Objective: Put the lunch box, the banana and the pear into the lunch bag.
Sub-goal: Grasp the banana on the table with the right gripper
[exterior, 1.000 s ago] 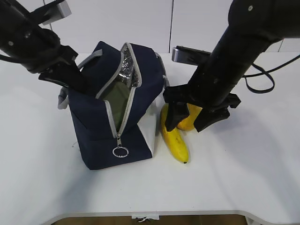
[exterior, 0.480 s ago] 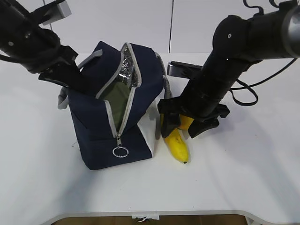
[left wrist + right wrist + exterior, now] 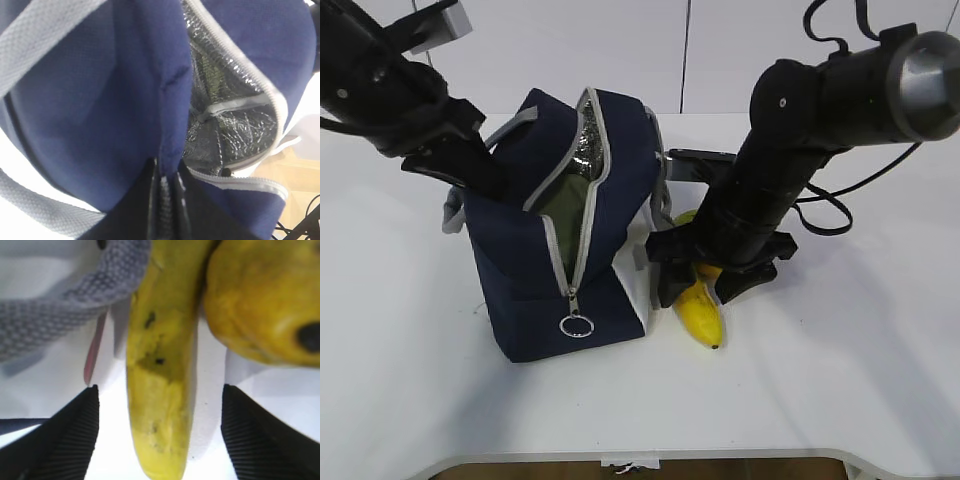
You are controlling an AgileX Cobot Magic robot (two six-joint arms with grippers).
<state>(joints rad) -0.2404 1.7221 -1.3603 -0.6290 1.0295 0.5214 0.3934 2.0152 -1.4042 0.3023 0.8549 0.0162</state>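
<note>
The navy lunch bag (image 3: 535,270) stands unzipped at the left, its silvery lining (image 3: 227,105) showing. The lunch box's sage-green lid (image 3: 565,215) shows inside the opening. My left gripper (image 3: 470,170) is shut on the bag's upper fabric edge (image 3: 172,115) and holds it. The banana (image 3: 700,312) lies on the table beside the bag's right side. My right gripper (image 3: 698,288) is open, low over it, and its fingers (image 3: 65,440) straddle the banana (image 3: 160,390). The pear (image 3: 260,305) lies against the banana's right side, mostly hidden by the arm in the exterior view.
A grey webbing handle (image 3: 75,305) of the bag hangs beside the banana's left side. The white table (image 3: 840,380) runs to its front edge near the bottom of the exterior view. A black cable (image 3: 825,210) loops behind the right arm.
My right arm has moved down and left, bringing the open gripper around the banana. The left gripper has not moved, but the bag's upper right side has shifted a little left.
</note>
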